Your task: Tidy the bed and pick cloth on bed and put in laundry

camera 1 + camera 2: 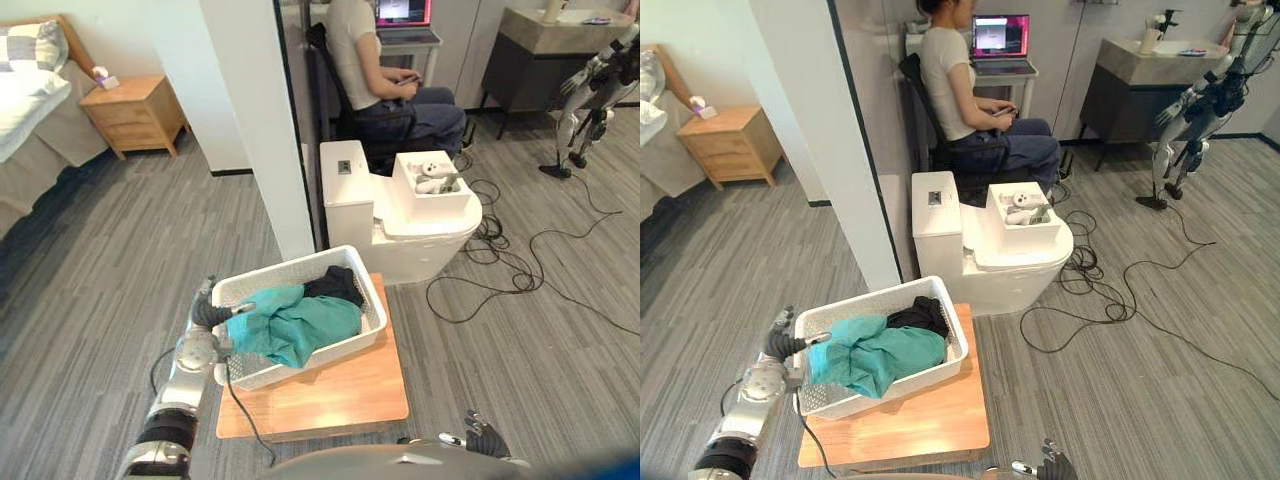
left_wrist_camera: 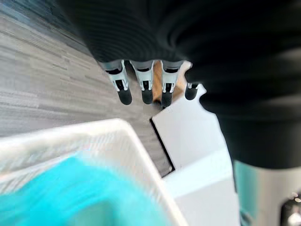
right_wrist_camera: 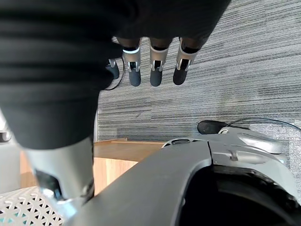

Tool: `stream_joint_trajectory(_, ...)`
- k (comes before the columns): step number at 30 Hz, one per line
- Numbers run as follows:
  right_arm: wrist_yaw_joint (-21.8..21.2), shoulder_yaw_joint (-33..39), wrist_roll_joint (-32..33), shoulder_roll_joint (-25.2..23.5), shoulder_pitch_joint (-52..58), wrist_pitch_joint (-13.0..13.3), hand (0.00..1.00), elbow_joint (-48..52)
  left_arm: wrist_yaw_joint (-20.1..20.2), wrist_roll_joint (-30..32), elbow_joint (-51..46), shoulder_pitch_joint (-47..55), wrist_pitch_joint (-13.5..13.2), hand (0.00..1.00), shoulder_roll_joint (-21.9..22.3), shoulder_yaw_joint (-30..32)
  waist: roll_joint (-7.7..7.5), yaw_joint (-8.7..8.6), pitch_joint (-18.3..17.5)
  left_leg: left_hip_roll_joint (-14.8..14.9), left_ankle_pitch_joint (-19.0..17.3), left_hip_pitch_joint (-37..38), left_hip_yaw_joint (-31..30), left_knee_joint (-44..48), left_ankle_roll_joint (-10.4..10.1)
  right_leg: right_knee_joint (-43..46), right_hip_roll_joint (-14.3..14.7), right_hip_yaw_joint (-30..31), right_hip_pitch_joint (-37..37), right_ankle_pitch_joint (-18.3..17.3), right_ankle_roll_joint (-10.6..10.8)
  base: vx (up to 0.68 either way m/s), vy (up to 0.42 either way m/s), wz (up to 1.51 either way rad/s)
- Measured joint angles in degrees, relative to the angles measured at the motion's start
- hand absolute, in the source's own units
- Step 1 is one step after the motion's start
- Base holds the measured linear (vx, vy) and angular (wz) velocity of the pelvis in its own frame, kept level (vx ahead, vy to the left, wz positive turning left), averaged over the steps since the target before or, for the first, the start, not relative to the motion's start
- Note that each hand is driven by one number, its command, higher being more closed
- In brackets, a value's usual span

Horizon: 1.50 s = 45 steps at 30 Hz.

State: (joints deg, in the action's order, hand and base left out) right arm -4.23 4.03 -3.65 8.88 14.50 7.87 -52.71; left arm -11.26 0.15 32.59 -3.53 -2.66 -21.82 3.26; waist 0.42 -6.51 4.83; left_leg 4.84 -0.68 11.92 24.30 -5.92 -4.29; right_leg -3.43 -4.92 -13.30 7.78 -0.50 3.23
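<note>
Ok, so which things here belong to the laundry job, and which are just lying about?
Job:
basket
teal cloth and black cloth in it
bed
left robot hand by the basket's rim

Lying about:
nightstand
toilet
table under the basket
person at a laptop

Head pair downward, sharing basket [image 1: 340,350], wrists close

So the grey plank floor [image 1: 120,260] carried pretty much everything; a low wooden table stood on it, with a white lattice basket [image 1: 372,290] on its far left part; teal cloth [image 1: 300,320] and black cloth [image 1: 335,285] were inside; a nightstand [image 1: 135,115] stood beside the bed [image 1: 30,110]; a white toilet [image 1: 420,235] stood just past the table.
</note>
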Motion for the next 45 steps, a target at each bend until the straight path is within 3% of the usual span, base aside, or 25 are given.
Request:
stream_joint_trajectory(4,0.0,0.0,0.0,0.0,0.0,0.0,0.00,0.0,2.3,-4.8,-1.6,0.0,-0.1,0.00,-0.4,2.3,-0.38,1.18,-0.2,-0.1,-0.1,-0.3,-0.1,0.0,-0.1,-0.1,0.1,-0.1,-0.1,0.0,0.0,0.05,-0.001,0.03)
stream_joint_trajectory(15,0.0,0.0,0.1,0.0,-0.2,-0.1,0.00,-0.6,3.9,-15.8,-8.4,4.5,-0.1,0.00,1.8,7.8,-0.30,1.61,-0.4,0.0,0.0,-1.0,-1.3,0.1,0.0,-0.2,0.1,-1.7,0.2,0.0,-0.1,0.01,-0.015,0.05)
stream_joint_trajectory(18,0.0,0.1,0.3,0.0,0.0,-0.1,0.00,-1.2,5.1,-20.2,-8.3,7.5,0.1,0.00,4.8,9.8,-0.30,3.02,-0.4,0.0,0.0,-1.1,-1.5,0.0,0.1,-0.2,0.1,-1.7,-0.2,-0.1,-0.1,-0.05,-0.017,0.02)
stream_joint_trajectory(22,-0.1,1.5,0.7,-0.5,0.0,-0.1,0.00,-2.4,7.2,-26.7,-5.0,12.4,1.3,0.00,8.9,10.3,-0.63,3.59,-0.7,-0.3,0.1,-1.2,-2.9,0.0,0.2,-0.6,-0.2,-2.7,0.6,-0.3,0.1,-0.02,-0.010,0.15)
stream_joint_trajectory(25,-0.3,2.4,1.2,-1.5,-0.1,-0.1,0.00,-3.5,7.0,-27.7,-2.0,15.5,1.1,0.00,11.0,10.4,-1.08,4.36,-1.3,-0.3,0.1,-1.3,-3.0,0.0,0.2,-0.8,-0.1,-2.8,0.6,-0.3,0.1,0.00,-0.002,0.05)
stream_joint_trajectory(30,-0.8,2.6,1.3,-1.8,-1.1,0.0,0.00,-4.4,6.8,-27.6,6.6,18.8,0.7,0.00,12.3,11.6,-1.21,4.48,-1.3,-0.4,0.1,-1.3,-3.1,0.0,0.2,-0.8,-0.2,-3.0,0.7,-0.3,0.1,0.00,0.000,0.00)
stream_joint_trajectory(33,-1.7,4.2,1.3,-1.8,-1.4,0.0,0.00,-5.0,11.1,-26.4,12.2,19.9,1.1,0.00,12.5,12.1,-1.07,4.55,-1.4,-0.4,0.1,-1.3,-3.2,0.0,0.2,-0.9,-0.2,-3.1,0.8,-0.3,0.1,0.00,0.000,0.00)
stream_joint_trajectory(37,-2.5,5.5,2.4,-1.8,-2.0,-0.8,0.00,-6.5,16.1,-19.3,18.6,20.9,1.3,0.00,14.2,12.1,-0.86,4.54,-1.5,-0.3,0.1,-1.2,-3.1,0.0,0.2,-1.2,-0.2,-3.1,0.9,-0.3,0.1,0.00,0.000,0.00)
stream_joint_trajectory(42,-4.0,6.8,2.4,-2.0,-3.0,-1.6,0.00,-8.1,17.5,-14.0,22.9,20.9,1.2,0.00,16.2,11.2,-0.65,4.48,-1.5,-0.2,0.1,-0.9,-3.0,0.0,0.2,-1.7,-0.1,-3.1,1.6,-0.2,0.2,0.00,0.000,0.00)
stream_joint_trajectory(45,-5.8,6.8,2.4,-2.1,-3.3,-1.3,0.00,-8.7,16.8,-9.9,23.3,20.7,2.9,0.00,16.5,10.2,-0.27,4.47,-1.6,0.0,0.0,-0.9,-2.8,0.0,0.1,-1.7,0.0,-3.0,1.6,-0.2,0.1,0.00,0.000,0.00)
